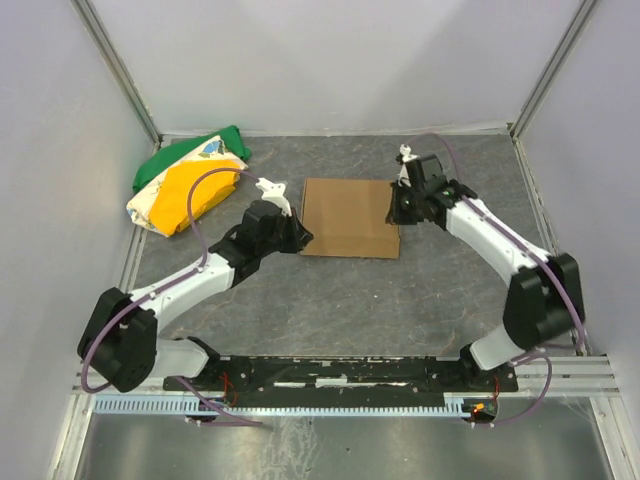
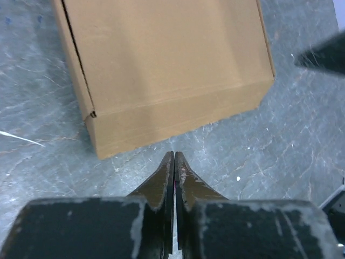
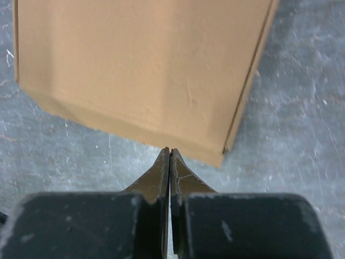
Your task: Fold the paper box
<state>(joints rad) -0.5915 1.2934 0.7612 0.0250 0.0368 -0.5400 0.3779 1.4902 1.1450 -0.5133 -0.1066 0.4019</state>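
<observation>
Paper box [image 1: 350,217]: plain brown cardboard, lying flat on the table [image 1: 350,310] between the two grippers, directly ahead of each set of fingertips.
Form of the box: a shallow rectangle. The top panel is flat, the side walls are upright, and the front flap slopes outward along the near edge, not tucked in.
Seam: thin dark lines run along the left and right edges of the top panel. The nearer one lies to the left of the left gripper's tips in that wrist view and to the right of the right gripper's tips in the other. The panel sits level with the wall there.
Left gripper [image 2: 174,156]: jaws pressed together with nothing between them. The tips point at the nearest side wall and stop just short of it, with a narrow strip of table between.
Right gripper [image 3: 169,152]: jaws likewise pressed together and empty. The tips are in the air above the table, near the right end of the same wall.
Cloth bundle [image 1: 185,185]: green, yellow and white, well off to the outer side of the left gripper and apart from the box.
Done, as judged: creasing, raising the walls and folding the top over appear complete.
Left, as judged: tucking in the front flap. Then perhaps a check that it is tucked fully home, since the inside of the tuck cannot be seen.
</observation>
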